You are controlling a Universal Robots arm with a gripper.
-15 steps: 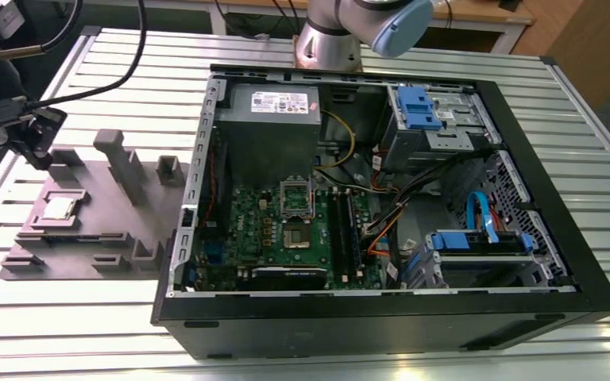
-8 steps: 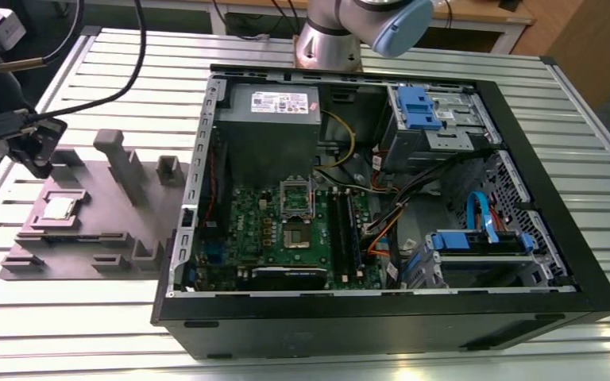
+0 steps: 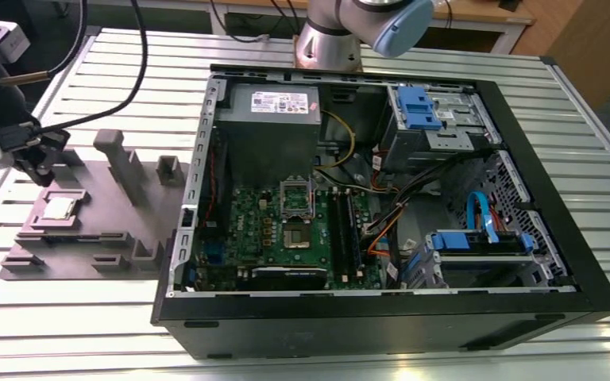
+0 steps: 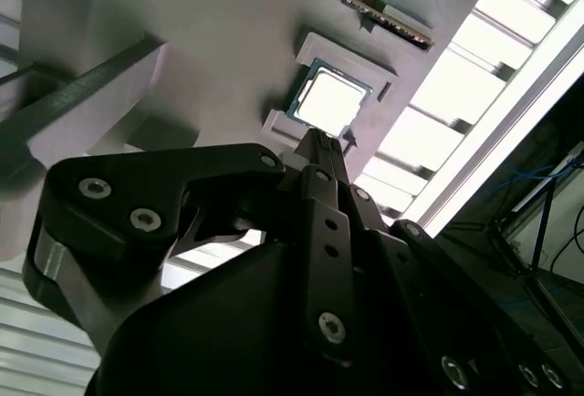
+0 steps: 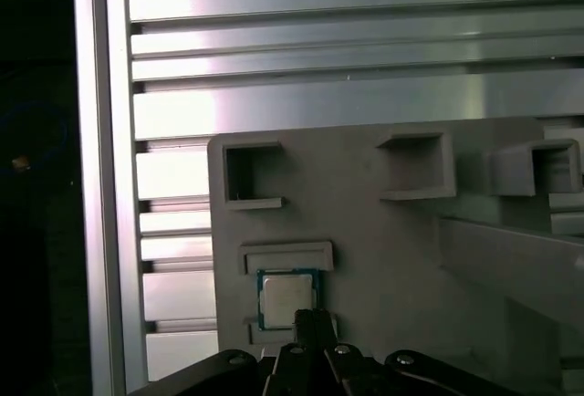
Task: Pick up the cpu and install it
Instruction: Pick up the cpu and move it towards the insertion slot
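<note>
We see the gripper [image 4: 318, 138] with its fingers drawn together to a narrow tip and nothing between them. It is poised some way above one edge of the cpu [image 4: 330, 102]; it does not touch the chip. Closed like this it cannot straddle the chip, so in our judgement a descent now would press on the metal top or nudge the cpu askew in its seat. A grip taken off-centre could also tilt it, and a tilted chip would likely seat badly in the socket [image 3: 296, 238] and harm its contacts.

The cpu lies flat in a shallow square recess of the grey holder [image 5: 383, 259]. The holder stands on the slatted table [image 3: 72, 317], to the exterior view's left of the black computer case [image 3: 390, 325]. Two neighbouring pockets [image 5: 251, 177] of the holder look bare. The open case holds the motherboard [image 3: 273, 230], a grey power supply [image 3: 273, 107], blue drive brackets [image 3: 416, 107] and cables.
</note>
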